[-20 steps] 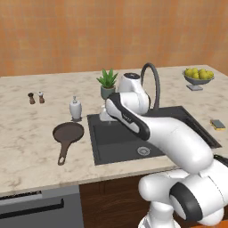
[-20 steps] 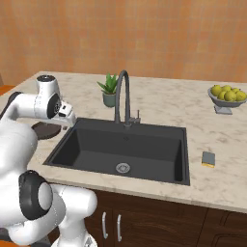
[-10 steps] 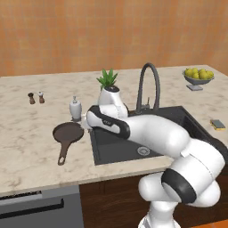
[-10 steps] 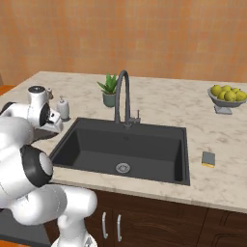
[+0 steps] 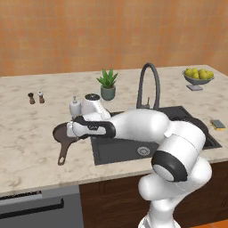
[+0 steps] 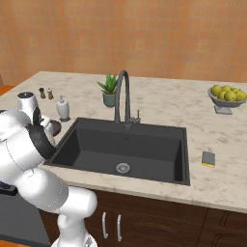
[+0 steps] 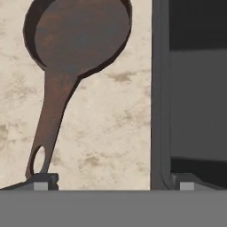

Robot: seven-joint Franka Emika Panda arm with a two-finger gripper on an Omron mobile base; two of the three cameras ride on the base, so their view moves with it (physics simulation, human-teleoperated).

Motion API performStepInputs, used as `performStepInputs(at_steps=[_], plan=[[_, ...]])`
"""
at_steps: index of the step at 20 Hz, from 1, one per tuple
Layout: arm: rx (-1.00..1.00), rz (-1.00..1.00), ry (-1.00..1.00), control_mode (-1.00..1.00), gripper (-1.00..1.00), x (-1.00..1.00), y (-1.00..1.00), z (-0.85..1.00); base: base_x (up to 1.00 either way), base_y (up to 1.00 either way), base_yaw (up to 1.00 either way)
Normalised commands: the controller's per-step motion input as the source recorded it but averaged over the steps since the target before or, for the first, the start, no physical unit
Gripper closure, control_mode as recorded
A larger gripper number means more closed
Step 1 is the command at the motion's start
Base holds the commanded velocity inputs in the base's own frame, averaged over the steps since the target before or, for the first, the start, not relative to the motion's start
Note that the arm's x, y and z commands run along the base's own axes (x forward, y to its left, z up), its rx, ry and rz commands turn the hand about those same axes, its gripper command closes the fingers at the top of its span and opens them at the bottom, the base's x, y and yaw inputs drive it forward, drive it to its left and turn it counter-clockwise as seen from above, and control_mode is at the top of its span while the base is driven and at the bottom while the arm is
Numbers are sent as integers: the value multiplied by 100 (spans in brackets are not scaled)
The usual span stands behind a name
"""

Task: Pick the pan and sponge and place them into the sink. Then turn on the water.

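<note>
One round brown pan [image 7: 80,37], long holed handle.

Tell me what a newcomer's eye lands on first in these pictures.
The big white arm sweeps low across the sink, its hand over the dark pan lying on the marble counter left of the basin. From the hand view the pan lies apart from the open fingers. The yellow sponge waits on the counter right of the sink, away from the tall arched faucet.
</note>
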Motion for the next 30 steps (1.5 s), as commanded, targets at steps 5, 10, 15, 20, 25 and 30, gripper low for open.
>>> performStepInputs(at_steps=[5,10,15,20,25,30], plan=[[-3,0,0,-100,-100,4,38,-28,0,0,0],[0,0,1,-100,-100,14,40,-32,0,0,0],[0,0,8,-100,-100,18,33,-24,0,0,0],[-3,0,8,-100,-100,15,36,-20,0,0,0],[-5,0,10,-100,-100,18,34,-19,0,0,0],[-2,0,7,-100,-100,21,28,-20,0,0,0]])
